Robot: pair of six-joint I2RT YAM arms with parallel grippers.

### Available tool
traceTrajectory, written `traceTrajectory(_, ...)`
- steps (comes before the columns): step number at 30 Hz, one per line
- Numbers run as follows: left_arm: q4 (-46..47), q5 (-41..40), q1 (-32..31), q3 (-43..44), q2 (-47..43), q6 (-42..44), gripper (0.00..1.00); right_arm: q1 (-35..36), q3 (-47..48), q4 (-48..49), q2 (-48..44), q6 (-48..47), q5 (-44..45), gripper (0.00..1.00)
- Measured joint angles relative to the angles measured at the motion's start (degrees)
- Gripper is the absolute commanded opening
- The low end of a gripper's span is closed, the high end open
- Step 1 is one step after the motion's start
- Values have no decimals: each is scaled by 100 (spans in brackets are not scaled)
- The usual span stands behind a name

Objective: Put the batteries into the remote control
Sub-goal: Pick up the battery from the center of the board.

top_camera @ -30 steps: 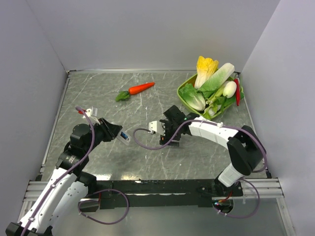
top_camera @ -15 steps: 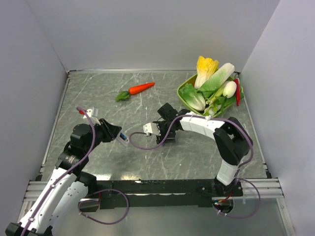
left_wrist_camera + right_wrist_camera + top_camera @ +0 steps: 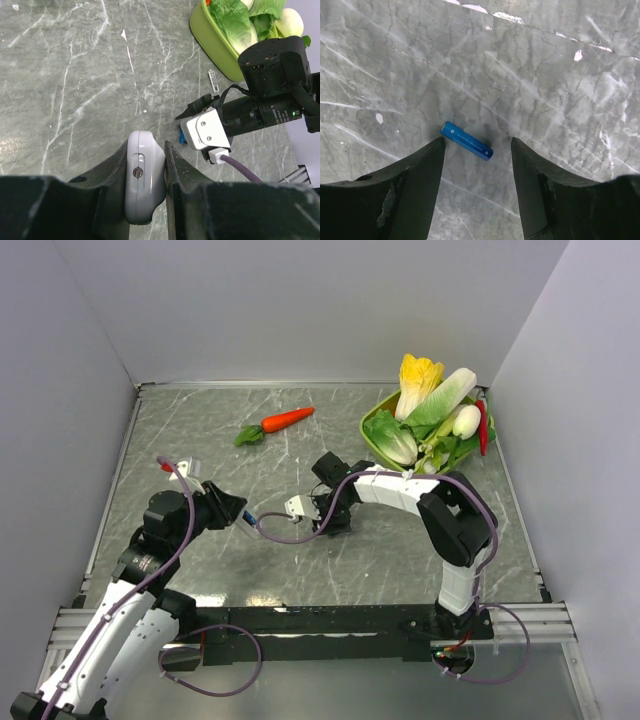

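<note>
My left gripper [image 3: 145,146] is shut on the remote control [image 3: 144,180], a white-grey bar held edge-on between the fingers. From above, that gripper [image 3: 232,510] hovers over the left middle of the table with the remote's end [image 3: 245,518] sticking out. One blue battery [image 3: 466,140] lies flat on the marble. My right gripper [image 3: 477,145] stands open over it; the battery sits between the fingertips, close to the left one and untouched. The same battery [image 3: 183,137] peeks out under the right wrist's white camera block [image 3: 206,131]. The right gripper [image 3: 320,518] points down, just right of the left one.
A green bowl [image 3: 372,440] of vegetables stands at the back right, its rim [image 3: 215,47] close behind the right wrist. An orange carrot [image 3: 287,419] lies at the back centre. A small white strip [image 3: 213,80] lies by the bowl. Grey walls close in three sides.
The right arm has swung left toward the left gripper and lowered over the battery, its jaws narrowing. The left gripper and remote have stayed put.
</note>
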Motion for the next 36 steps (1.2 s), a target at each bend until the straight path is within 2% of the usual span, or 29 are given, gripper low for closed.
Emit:
traceTrajectory(1, 0, 0, 0, 0, 2, 0, 1, 9, 17, -15, 13, -7, 0, 52)
traceTrajectory(3, 2, 2, 0, 0, 31, 0, 1, 24, 31, -74, 26, -7, -11, 46)
traceTrajectory(4, 2, 2, 0, 0, 33, 0, 1, 31, 42, -120, 28, -2, -17, 35)
traceTrajectory(6, 2, 2, 0, 0, 37, 0, 1, 39, 68, -212, 61, -4, -59, 25)
traceTrajectory(7, 2, 4, 0, 0, 37, -2, 1, 44, 96, -273, 90, 13, -90, 14)
traceTrajectory(13, 4, 2, 0, 0, 31, -2, 1, 52, 251, -422, 179, 127, -142, 1)
traceTrajectory(19, 114, 35, 0, -28, 15, -120, 1, 50, 249, -466, 177, 527, -164, 0)
traceTrajectory(28, 883, 157, 0, -599, 42, -623, 1, 52, -332, -291, -302, 1971, -68, 0)
traceTrajectory(36, 1700, 216, 0, -1069, 404, -1196, 1, 55, -754, 37, -756, 3401, 317, 0)
